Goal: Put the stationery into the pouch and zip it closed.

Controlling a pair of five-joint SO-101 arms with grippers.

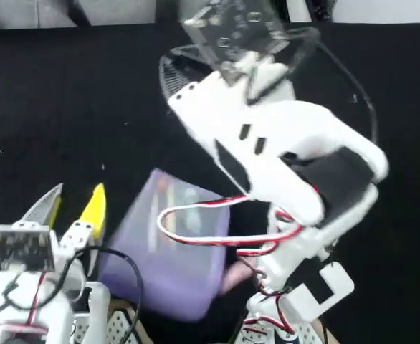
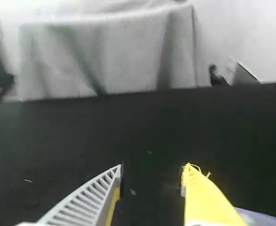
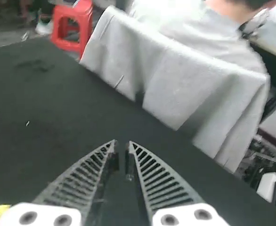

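Note:
A purple pouch lies flat on the black table near the front, between the two arms; its corner shows in the left wrist view. Red and white cables of the right arm loop over it. A small pinkish thing lies at its right edge, partly hidden under the arm. My left gripper is open just left of the pouch, one finger grey and one yellow, with nothing between them. My right gripper is shut and empty, held over the table's far part.
The right arm's white body spans the middle of the table above the pouch. A grey cloth hangs behind the table's far edge, and a red stool stands beyond it.

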